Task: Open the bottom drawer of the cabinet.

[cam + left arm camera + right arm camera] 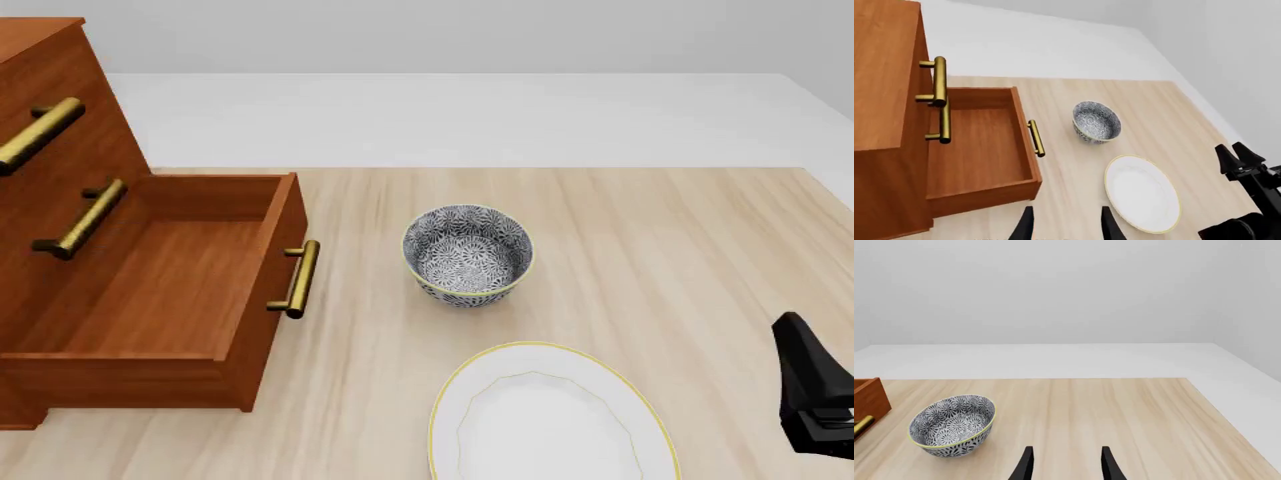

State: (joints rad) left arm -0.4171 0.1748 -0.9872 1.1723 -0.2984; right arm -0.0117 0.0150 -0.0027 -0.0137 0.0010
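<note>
Front view: bottom drawer [160,285] stands pulled well out of the cabinet [60,120] at the desk's [667,250] left side, interior bare, brass bar handle [296,280] facing right. Two upper drawers sit closed above it. Patterned bowl [467,252] stands upright near the handle, apart from it. White plate [550,420] lies nearer the camera than the bowl, not touching it. Left gripper [1067,225] shows fingers apart, holding nothing, clear of the drawer. Right gripper [1066,465] likewise spread and empty, with the bowl ahead of it.
</note>
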